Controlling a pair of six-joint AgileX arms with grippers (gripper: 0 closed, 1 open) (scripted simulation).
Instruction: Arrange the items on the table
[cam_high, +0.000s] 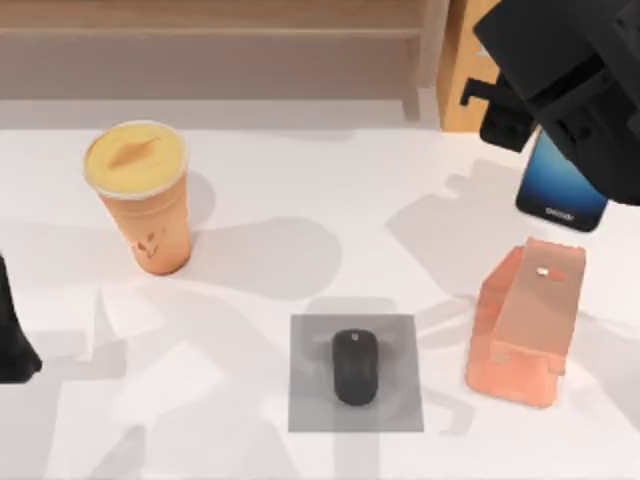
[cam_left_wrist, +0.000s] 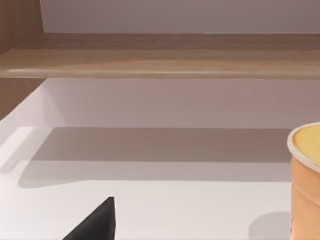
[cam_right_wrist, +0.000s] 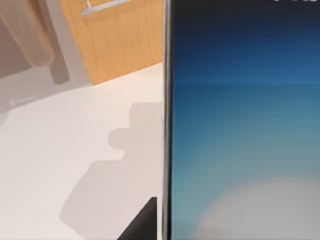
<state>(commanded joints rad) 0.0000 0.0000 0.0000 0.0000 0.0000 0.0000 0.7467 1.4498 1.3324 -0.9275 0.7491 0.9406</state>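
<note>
On the white table (cam_high: 330, 180), a tall orange cup (cam_high: 143, 195) with a yellow lid stands at the back left; its edge also shows in the left wrist view as the cup (cam_left_wrist: 306, 180). A small black mouse (cam_high: 355, 366) lies on a grey mat at the front centre. At the back right, my right gripper (cam_high: 556, 150) is shut on the smartphone (cam_high: 558, 190), whose blue-white screen shows below the arm. Close up, the smartphone (cam_right_wrist: 240, 130) hangs above the tabletop. My left arm (cam_high: 14, 335) is parked at the left edge.
A salmon-pink phone stand (cam_high: 525, 325) sits at the right, in front of the held phone. The grey mat (cam_high: 312, 405) lies under the mouse. A wooden shelf (cam_high: 210, 45) runs along the back, with a wooden cabinet (cam_high: 462, 75) at the back right.
</note>
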